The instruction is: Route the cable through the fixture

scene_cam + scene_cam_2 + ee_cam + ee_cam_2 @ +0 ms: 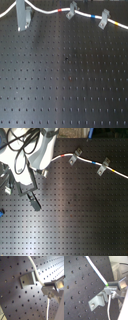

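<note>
In the second exterior view the arm [30, 158] is covering the cable [85, 161] beyond the clip [75, 156]; the gripper's fingertips are lying hidden beneath it. In both wrist views the cable is running off the picture's edge

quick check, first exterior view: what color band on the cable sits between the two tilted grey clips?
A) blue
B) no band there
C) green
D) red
A: in the first exterior view, the cable carries a blue band between the two tilted clips; the red band lies on the other side of the first one, toward the first exterior view's left.
</note>
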